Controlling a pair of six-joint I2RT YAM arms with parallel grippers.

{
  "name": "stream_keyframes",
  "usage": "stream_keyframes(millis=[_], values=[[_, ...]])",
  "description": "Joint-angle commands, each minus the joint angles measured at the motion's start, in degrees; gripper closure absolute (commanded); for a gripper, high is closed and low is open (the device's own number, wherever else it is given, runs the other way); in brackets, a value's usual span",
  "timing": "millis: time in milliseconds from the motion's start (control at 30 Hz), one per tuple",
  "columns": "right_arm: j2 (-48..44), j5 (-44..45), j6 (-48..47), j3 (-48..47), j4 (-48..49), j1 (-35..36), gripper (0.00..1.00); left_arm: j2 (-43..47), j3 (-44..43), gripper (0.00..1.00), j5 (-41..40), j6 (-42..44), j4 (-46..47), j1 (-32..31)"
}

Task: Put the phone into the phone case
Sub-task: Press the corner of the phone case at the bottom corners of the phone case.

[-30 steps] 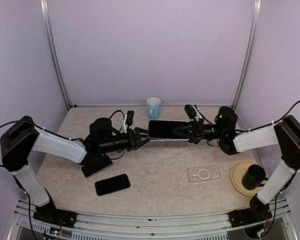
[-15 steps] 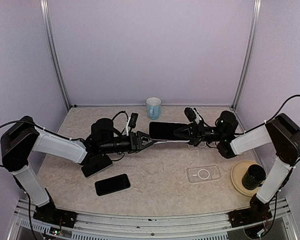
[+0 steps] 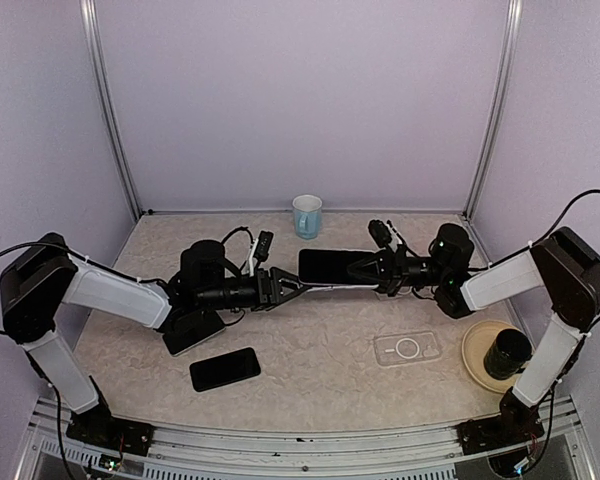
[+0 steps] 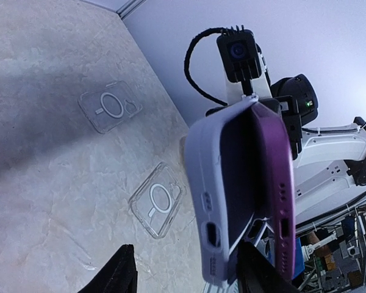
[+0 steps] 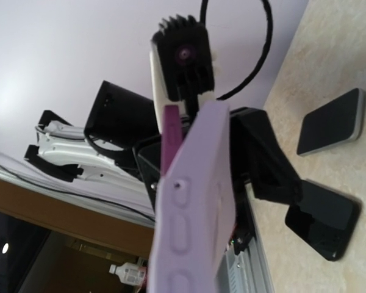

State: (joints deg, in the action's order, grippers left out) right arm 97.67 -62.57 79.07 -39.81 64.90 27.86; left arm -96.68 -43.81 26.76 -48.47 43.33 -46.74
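1. Hanging above the middle of the worktop [image 3: 320, 330], a lilac phone case [image 4: 204, 177] has a purple phone [image 4: 274, 177] only partly inside it.
2. Seen from the left wrist, the phone and case meet at the far end and gape apart at the near end, so the phone does not look fully seated.
3. The right hand [image 3: 358, 268] is clamped on the far end of the phone case.
4. The left hand [image 3: 292, 286] has its fingers apart and is at the gaping end, one finger reaching in between phone and case, gripping nothing.
5. The case's long axis runs along the line between the two hands, so the loose end points straight at the left hand. That hand looks better placed to press the phone in.
6. A clear case [image 3: 407, 348] lies flat on the worktop and holds no phone.
7. A blue cup [image 3: 307, 215] stands at the back; I cannot tell what is in it.
8. A plate [image 3: 475, 362] on the right carries a black cup [image 3: 507, 350].
9. A black phone [image 3: 225, 368] lies on the worktop near the left arm.
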Motion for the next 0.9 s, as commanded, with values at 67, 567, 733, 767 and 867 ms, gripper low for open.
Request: stream_keyframes(millis=[67,567,733,767,867], values=[[-0.4,7.7,-3.6,0.7,-0.4,-0.9,1.0,6.2,2.8,0.44,5.7,0.3,4.0,0.6],[-2.3,1.0,-9.7,-0.3,-1.5,-0.7,1.0,10.8,3.3,0.35,6.1,2.5,1.2,3.7],[-4.3,-2.7,-14.5,-0.5,-3.4,-0.1,1.0,9.0,2.3,0.34,8.5,2.4,1.9,3.7],[-4.7,-3.4,-15.4,-0.5,-3.8,0.1,1.0,8.4,2.1,0.34,9.1,2.5,2.2,3.6],[-5.6,-5.5,-20.6,-1.1,-7.4,0.9,1.0,7.2,0.9,0.34,11.2,3.0,2.4,3.1]])
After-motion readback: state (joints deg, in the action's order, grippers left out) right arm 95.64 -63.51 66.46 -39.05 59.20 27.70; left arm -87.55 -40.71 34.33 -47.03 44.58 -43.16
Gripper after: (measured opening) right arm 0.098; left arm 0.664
